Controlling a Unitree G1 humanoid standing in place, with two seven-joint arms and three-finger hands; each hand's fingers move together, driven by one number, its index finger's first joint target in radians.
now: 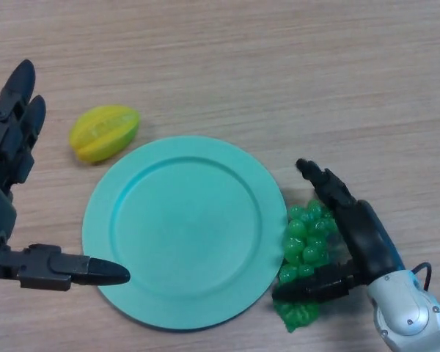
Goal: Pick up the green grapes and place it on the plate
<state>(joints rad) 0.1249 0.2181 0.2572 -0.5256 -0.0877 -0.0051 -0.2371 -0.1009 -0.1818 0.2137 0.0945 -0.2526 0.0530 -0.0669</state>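
At lower right, the green grapes (306, 242) beside the plate (183, 231) have the right hand (352, 242) closing around them, while the left hand (15, 147) is held released at left.

Surfaces and finishes

Table (279, 66): pale wood grain, matt, fine streaks. Plate (183, 308): teal plastic look, smooth, soft sheen. Green grapes (302, 235): glossy, translucent plastic beads. Yellow starfruit (104, 132): waxy, ridged, slight shine. Left hand (15, 139) and right hand (363, 235): black, hard plastic look, mostly matt.
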